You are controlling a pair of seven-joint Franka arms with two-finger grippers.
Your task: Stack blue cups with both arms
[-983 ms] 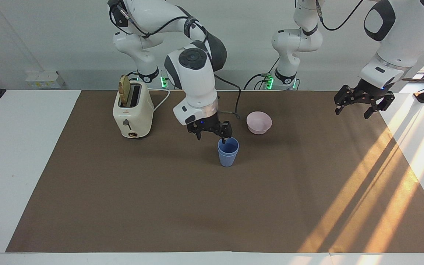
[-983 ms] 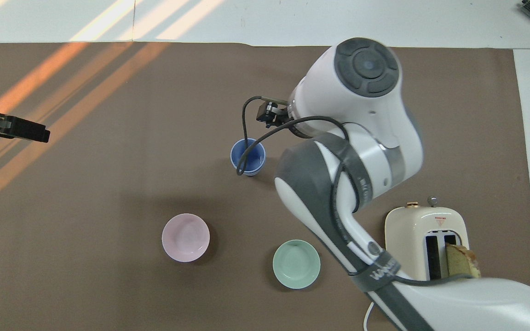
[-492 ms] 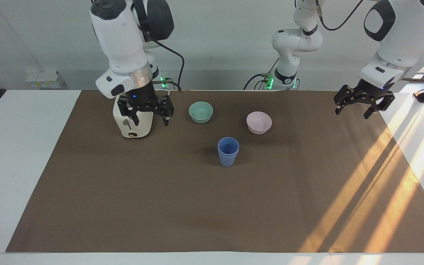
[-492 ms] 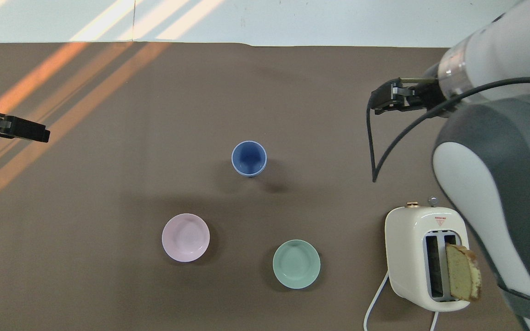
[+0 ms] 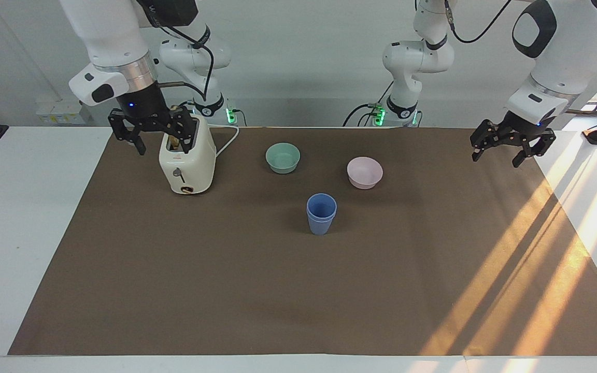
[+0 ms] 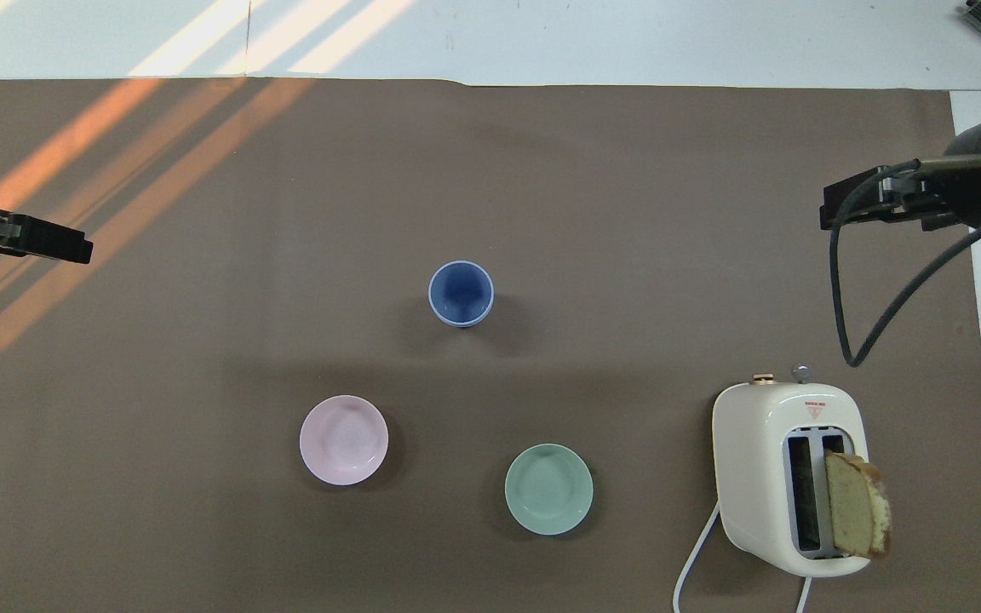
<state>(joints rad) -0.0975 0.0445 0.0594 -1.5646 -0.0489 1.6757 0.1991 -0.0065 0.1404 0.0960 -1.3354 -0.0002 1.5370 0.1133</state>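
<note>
Blue cups [image 5: 321, 213] look nested already, upright mid-bench, both arms parked at the ends.

Facing view: right gripper [image 5: 153, 130] wide and empty over the toaster [image 5: 187, 161], left gripper [image 5: 511, 141] wide, empty, waiting; cups sit roughly between them. Overhead view: one rim showing, so stacked I'd guess. Toaster's red label unreadable.

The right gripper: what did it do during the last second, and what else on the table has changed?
The right gripper left the blue cups, rose, and swung away to hang open by the toaster at its own end. The cups stayed nested, one inside the other. The left gripper, green bowl and pink bowl did not move.
</note>
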